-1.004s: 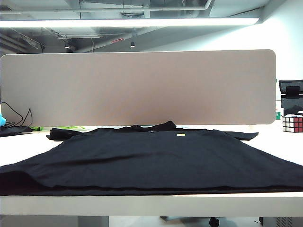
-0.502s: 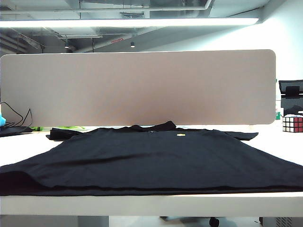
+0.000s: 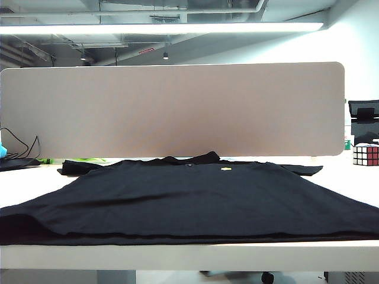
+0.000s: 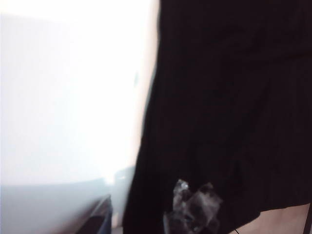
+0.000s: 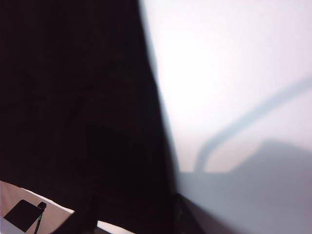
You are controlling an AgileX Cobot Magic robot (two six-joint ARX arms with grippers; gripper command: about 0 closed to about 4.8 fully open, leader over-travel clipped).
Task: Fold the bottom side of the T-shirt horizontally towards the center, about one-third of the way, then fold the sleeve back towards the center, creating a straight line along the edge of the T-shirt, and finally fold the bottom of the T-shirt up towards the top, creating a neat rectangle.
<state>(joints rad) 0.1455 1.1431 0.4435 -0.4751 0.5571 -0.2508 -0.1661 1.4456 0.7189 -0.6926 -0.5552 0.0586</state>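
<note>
T-shirt [image 3: 195, 198] lies spread flat on the white counter [image 3: 177, 255], collar away, ready for folding; left end effector [image 4: 192, 214] and right end effector [image 5: 131, 217] hover over its side edges, spread unclear.

Office, desk partition [image 3: 172, 109], exposed ceiling ducts [image 3: 177, 7]

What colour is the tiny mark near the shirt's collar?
Yellow. The mark stands out against the black shirt, and the exterior view shows it best.

Blurred dark left hand [image 4: 192, 207]; dark right hand [image 5: 131, 219] fingers
</note>
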